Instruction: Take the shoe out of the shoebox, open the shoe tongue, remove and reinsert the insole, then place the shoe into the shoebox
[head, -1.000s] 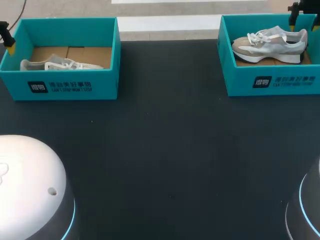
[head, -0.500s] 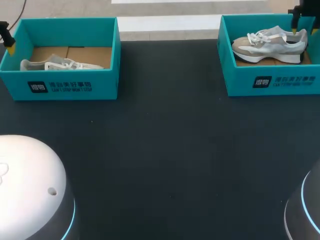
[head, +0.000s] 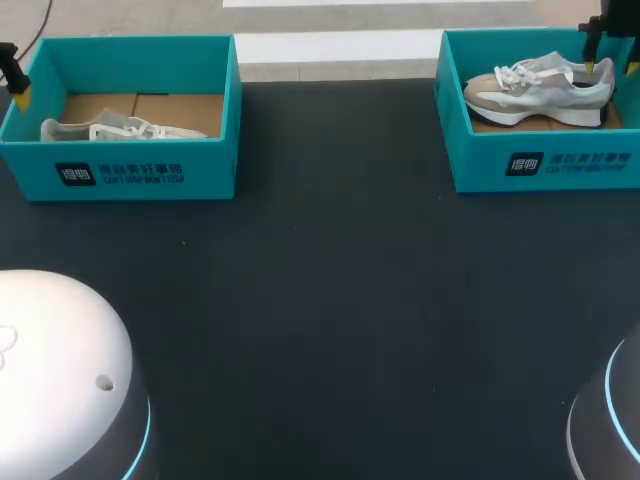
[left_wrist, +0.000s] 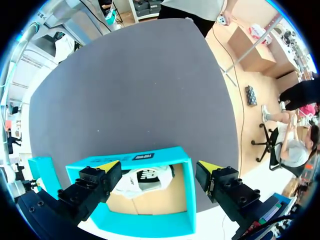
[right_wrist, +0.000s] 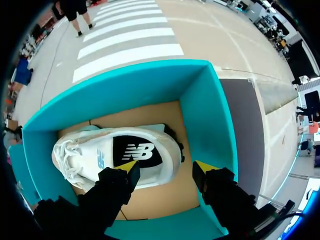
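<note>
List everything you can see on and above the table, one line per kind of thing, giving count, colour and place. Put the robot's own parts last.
Open cardboard shoeboxes: two, teal; the left box at the table's far left corner, the right box at its far right corner.
Lace-up trainers: two, white and grey; the left shoe in the left box, the right shoe in the right box.
Table: one, black, under both boxes.
Grippers: two, black with yellow tips; the left gripper open above the left box, the right gripper open above the right shoe's heel end.
</note>
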